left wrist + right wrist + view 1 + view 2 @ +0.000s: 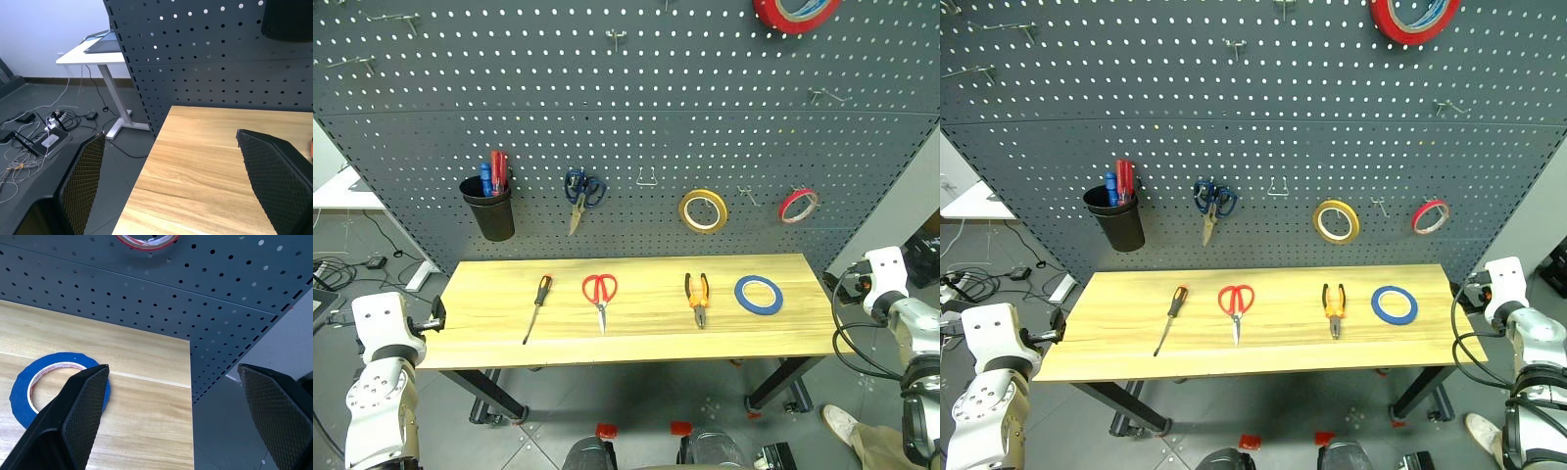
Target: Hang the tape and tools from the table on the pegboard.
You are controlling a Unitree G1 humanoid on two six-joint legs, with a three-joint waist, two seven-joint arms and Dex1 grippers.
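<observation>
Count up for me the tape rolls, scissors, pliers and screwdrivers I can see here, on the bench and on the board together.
Tape rolls: 4 (blue, yellow, small red, big red)
Scissors: 2 (red, blue)
Pliers: 1
Screwdrivers: 3 (one on bench, two in cup)
Total: 10

A black cup point(492, 209) of red and blue drivers point(492, 174) hangs nearest the left gripper. Blue-handled scissors point(580, 192) come next, then a yellow tape roll point(703, 211) and thin red tape roll point(797, 206) toward the right gripper.
</observation>
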